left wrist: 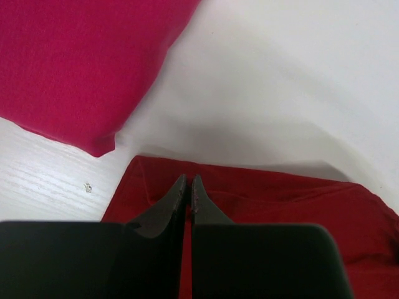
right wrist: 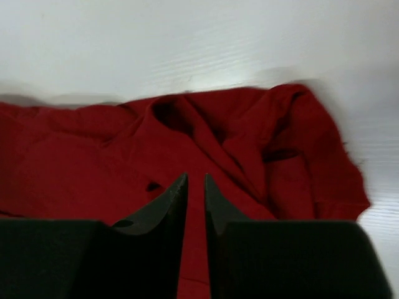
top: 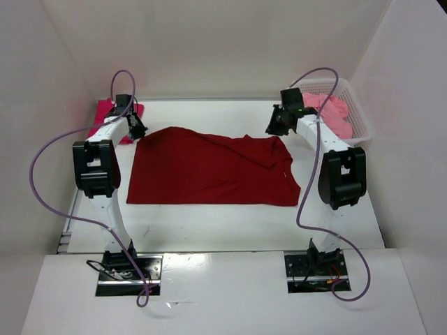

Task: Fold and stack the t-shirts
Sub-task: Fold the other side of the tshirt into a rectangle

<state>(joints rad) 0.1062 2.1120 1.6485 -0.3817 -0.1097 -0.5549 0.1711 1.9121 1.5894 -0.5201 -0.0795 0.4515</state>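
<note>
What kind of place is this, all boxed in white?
Likely a robot test booth: a left arm and right arm bolted to a white table, blank walls around it, a dark red shirt spread for folding.

You have a white mesh basket standing on a white bench, near the right fingers and off to their outer side. Bare bench surface shows just ahead of the left fingers. Plain white walls rise beyond both.
</note>
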